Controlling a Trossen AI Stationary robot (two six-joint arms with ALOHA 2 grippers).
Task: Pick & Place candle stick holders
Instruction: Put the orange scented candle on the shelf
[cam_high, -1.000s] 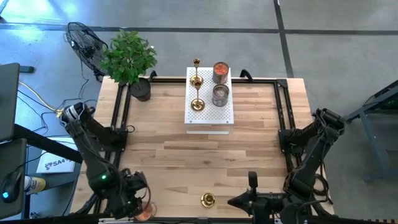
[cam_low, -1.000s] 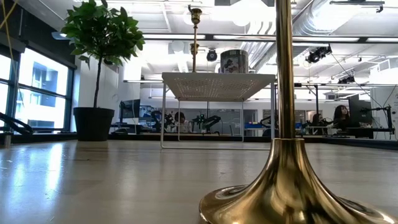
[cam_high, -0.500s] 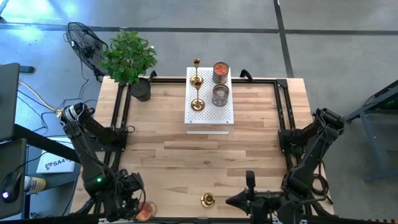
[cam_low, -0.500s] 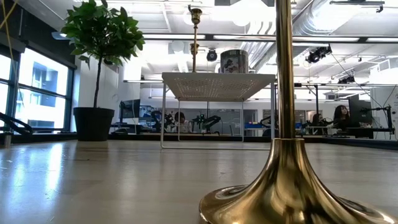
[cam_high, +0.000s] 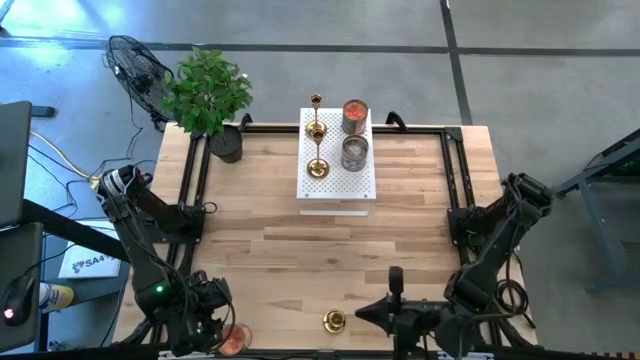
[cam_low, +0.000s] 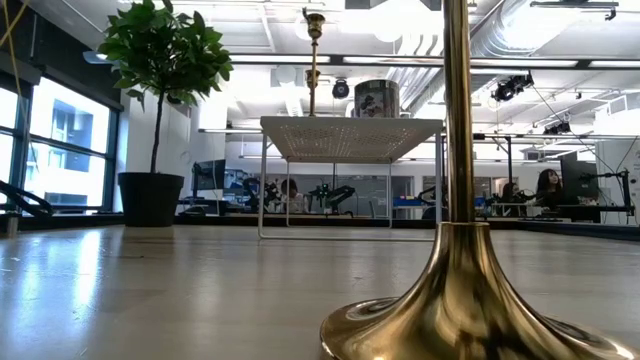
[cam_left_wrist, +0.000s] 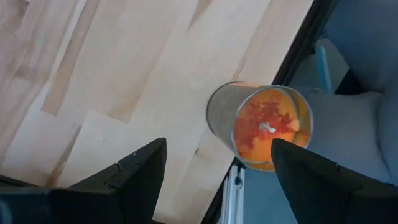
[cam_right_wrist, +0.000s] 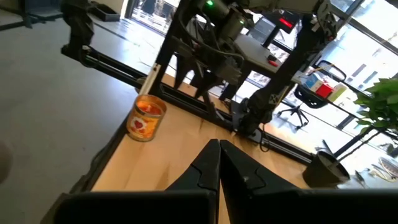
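Note:
One gold candlestick holder (cam_high: 334, 321) stands upright on its flared base near the table's near edge and fills the low view's foreground (cam_low: 460, 270). Two more holders (cam_high: 317, 150) stand on the white perforated block (cam_high: 337, 185) at the far middle; one also shows in the low view (cam_low: 313, 60). My right gripper (cam_high: 364, 318) is shut (cam_right_wrist: 219, 149), level, just right of the near holder and apart from it. My left gripper (cam_high: 218, 335) is open (cam_left_wrist: 217, 155) at the near left corner, beside an orange candle jar (cam_left_wrist: 264, 127) that it does not touch.
Two candle jars (cam_high: 354, 135) stand on the block beside the holders. A potted plant (cam_high: 210, 95) sits at the far left corner. The orange jar (cam_high: 233, 341) stands close to the table's near edge. Bare wood (cam_high: 330, 250) lies between the block and the near holder.
My right gripper has gone toward the table's left edge, closer to the near candlestick holder, staying shut and level. My left gripper has barely moved near the orange jar. The holders and jars have not moved.

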